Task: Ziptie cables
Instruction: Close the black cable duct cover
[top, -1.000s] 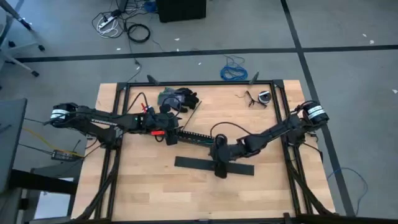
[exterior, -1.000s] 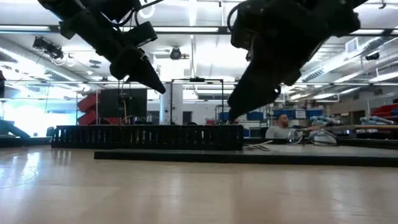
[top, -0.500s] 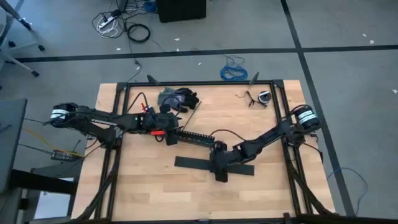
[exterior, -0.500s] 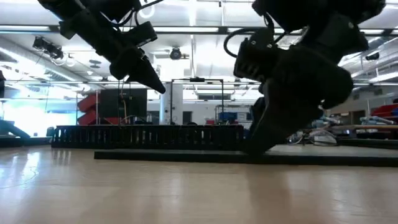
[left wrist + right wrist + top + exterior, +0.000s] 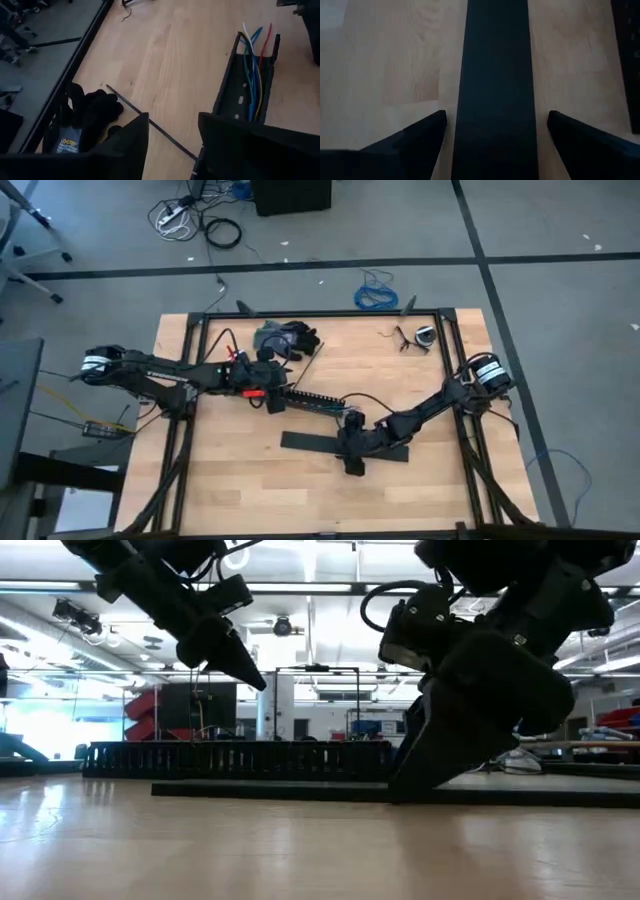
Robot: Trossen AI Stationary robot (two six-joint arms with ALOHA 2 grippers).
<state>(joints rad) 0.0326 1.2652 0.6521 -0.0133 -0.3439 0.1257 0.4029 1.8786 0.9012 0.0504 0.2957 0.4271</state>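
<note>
Black gloves (image 5: 87,112) lie beside the slotted duct (image 5: 318,401); cables (image 5: 254,75) run lengthwise inside. Right gripper (image 5: 492,145), released, straddles the flat strip (image 5: 495,75); left gripper (image 5: 172,137) is spread.

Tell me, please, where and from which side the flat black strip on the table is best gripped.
Grip the flat black strip across its narrow width, from straight above, one finger on each long edge: it lies flat on the table, so only the edges offer hold. The open right gripper straddles it so; the left gripper waits apart.
</note>
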